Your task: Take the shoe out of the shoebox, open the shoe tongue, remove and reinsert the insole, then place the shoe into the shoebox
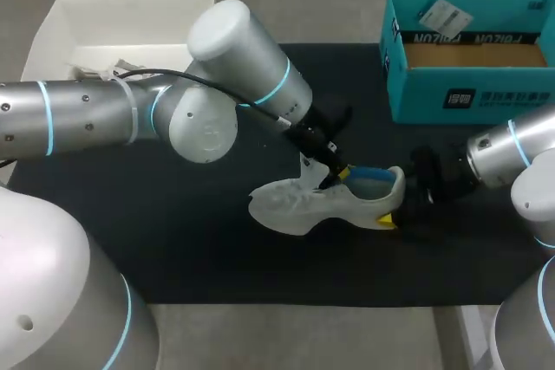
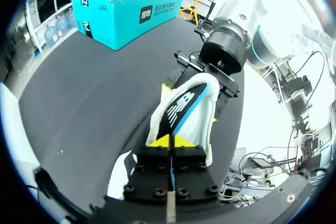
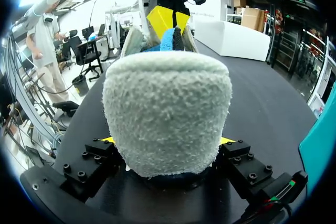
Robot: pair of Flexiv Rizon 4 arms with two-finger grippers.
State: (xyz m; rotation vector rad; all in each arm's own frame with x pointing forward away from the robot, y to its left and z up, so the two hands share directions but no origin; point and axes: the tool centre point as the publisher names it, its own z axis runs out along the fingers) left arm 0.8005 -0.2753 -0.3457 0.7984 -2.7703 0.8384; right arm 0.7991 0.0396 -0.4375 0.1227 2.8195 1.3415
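This is a robot lab, laid out as a test bench. Two grey robot arms, the left arm (image 1: 87, 119) and the right arm (image 1: 520, 145), reach in over a black mat (image 1: 173, 223) spread on a grey table (image 1: 286, 335). A teal shoebox (image 1: 473, 97) stands at the mat's far right corner, a white box (image 1: 130, 19) at its far left corner, and a single shoe (image 1: 329, 205) near its middle.

Passable over bare black mat (image 1: 173, 249) near of the shoe (image 1: 347, 205) and left of its toe. Blocked far right by the teal shoebox (image 1: 468, 84), far left by the white box (image 1: 52, 32). Closed at the heel by the clamping right gripper (image 1: 399, 198), at the opening by the left gripper (image 1: 336, 176) pinching the insole (image 1: 371, 176).
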